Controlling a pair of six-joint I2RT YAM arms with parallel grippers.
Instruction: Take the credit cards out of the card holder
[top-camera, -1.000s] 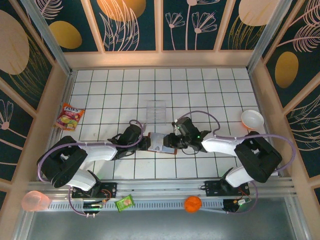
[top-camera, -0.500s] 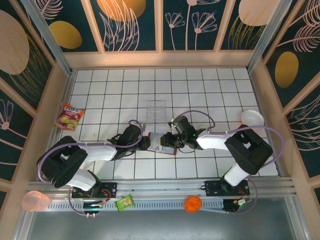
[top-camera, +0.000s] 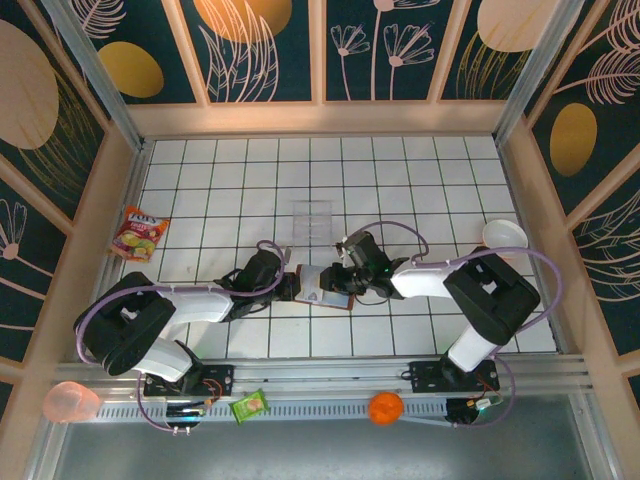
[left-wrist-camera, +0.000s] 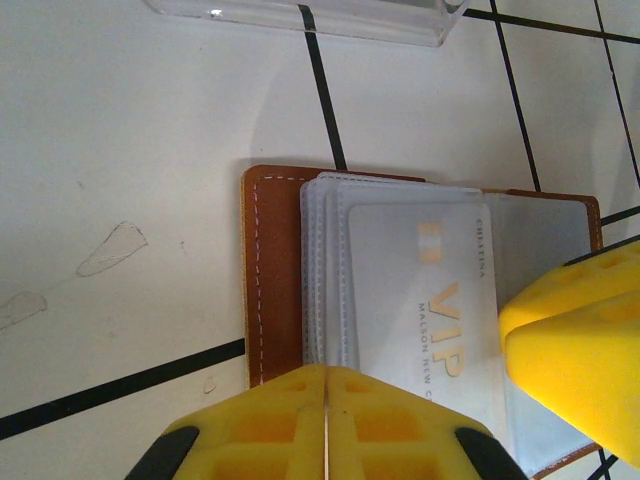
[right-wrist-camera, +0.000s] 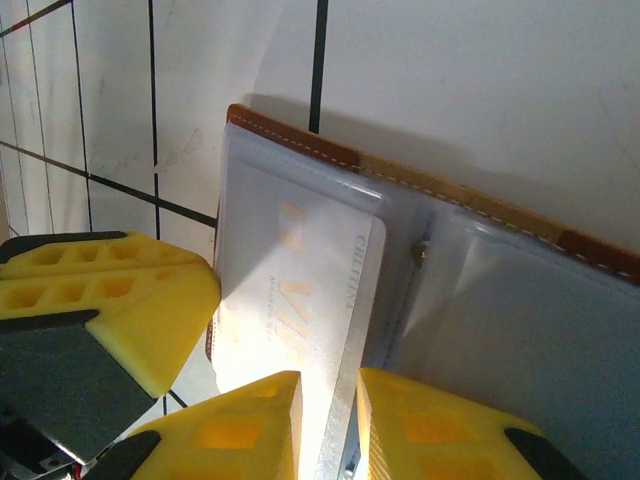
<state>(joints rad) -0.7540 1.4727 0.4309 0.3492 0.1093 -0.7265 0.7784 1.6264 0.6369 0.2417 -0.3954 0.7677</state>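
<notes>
We find the card holder (left-wrist-camera: 270, 280), stitched brown leather, lying open and flat near the centre of the bench (left-wrist-camera: 120, 130). Its clear sleeves (left-wrist-camera: 320, 280) hold a pale credit card (right-wrist-camera: 300, 290), whose VIP lettering reads plainly from the left wrist. The yellow fingers of the left end effector (left-wrist-camera: 326, 385) are pressed together at the holder's edge. The fingers of the right end effector (right-wrist-camera: 330, 385) stand narrowly apart astride the card, and we cannot tell whether they pinch it.

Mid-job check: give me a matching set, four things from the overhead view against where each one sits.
Things:
1. card holder
2. clear tray
3. white bowl
4. snack packet

Places:
A. at the far left edge
B. at the right edge
C. in the middle, lying open
D. directly beyond item 1, farther from the bases

Pairs: 1-C, 2-D, 3-B, 4-A
</notes>
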